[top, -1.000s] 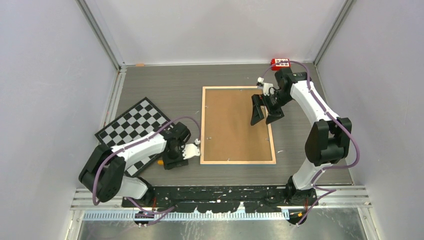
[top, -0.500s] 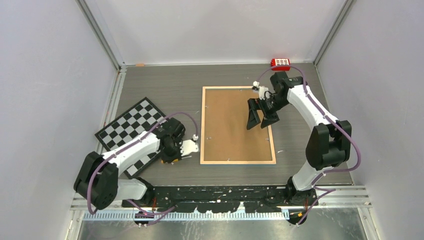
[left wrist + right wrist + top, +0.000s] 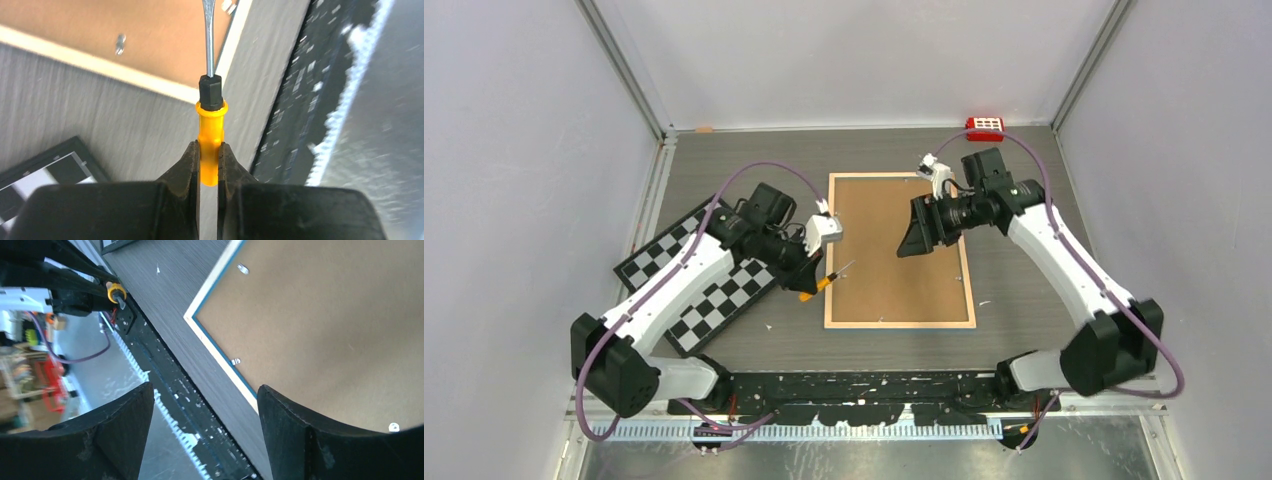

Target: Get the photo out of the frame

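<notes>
The frame [image 3: 894, 290] lies face down mid-table, showing its brown fibreboard back [image 3: 325, 330], pale wood edge and small metal clips [image 3: 235, 361]. The photo is hidden beneath the backing. My left gripper [image 3: 810, 287] is shut on the orange handle of a screwdriver [image 3: 210, 140]. It hangs just left of the frame's left edge, and the steel shaft [image 3: 208, 35] reaches over the brown back near a clip [image 3: 120, 43]. My right gripper [image 3: 912, 245] hovers open above the frame's right half, with nothing between its fingers [image 3: 300, 435].
A black-and-white chequered board [image 3: 674, 250] lies left of the frame, partly under my left arm. A small red block [image 3: 985, 126] sits at the back right corner. The black base rail [image 3: 874, 385] runs along the table's near edge.
My left gripper shut on the screwdriver beside the chequered board, lifted it and swung it towards the frame's left edge. My right gripper moved left over the frame and tilted.
</notes>
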Available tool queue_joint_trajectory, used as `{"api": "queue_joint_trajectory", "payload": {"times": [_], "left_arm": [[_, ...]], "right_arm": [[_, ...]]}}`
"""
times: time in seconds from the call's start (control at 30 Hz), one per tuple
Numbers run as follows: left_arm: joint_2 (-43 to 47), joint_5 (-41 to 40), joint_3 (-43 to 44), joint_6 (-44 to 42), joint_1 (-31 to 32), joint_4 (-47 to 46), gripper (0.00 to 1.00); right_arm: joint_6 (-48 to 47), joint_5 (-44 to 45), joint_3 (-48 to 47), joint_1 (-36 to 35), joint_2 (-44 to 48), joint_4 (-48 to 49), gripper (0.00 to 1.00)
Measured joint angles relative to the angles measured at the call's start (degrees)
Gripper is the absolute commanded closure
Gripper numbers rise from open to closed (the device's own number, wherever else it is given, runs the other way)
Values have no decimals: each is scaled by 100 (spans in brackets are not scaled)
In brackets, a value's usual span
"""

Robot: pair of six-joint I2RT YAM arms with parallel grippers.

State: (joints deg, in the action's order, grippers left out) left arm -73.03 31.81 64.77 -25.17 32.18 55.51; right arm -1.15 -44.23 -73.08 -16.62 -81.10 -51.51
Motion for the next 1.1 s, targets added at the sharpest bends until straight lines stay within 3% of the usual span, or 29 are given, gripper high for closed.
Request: {"api": "queue_joint_trajectory", "payload": {"times": [0.17, 0.37, 0.6, 0.93, 1.1], "left_arm": [[-197, 903, 289, 863, 0, 28, 100], [-551, 1742, 531, 1309, 0, 507, 100], [-973, 2472, 776, 1432, 2, 1056, 100], [-1097, 2778, 831, 1449, 170, 1412, 100], [-1314, 2828, 1080, 1419, 205, 1639, 100]], "right_arm": [[-481, 483, 409, -684, 1272, 605, 22], [-1578, 1025, 439, -1635, 2052, 776, 21], [-2907, 1587, 424, -2920, 1812, 592, 22], [-3941, 2140, 409, -3788, 1266, 564, 22], [-4304, 2297, 409, -4000, 1119, 564, 33]]}}
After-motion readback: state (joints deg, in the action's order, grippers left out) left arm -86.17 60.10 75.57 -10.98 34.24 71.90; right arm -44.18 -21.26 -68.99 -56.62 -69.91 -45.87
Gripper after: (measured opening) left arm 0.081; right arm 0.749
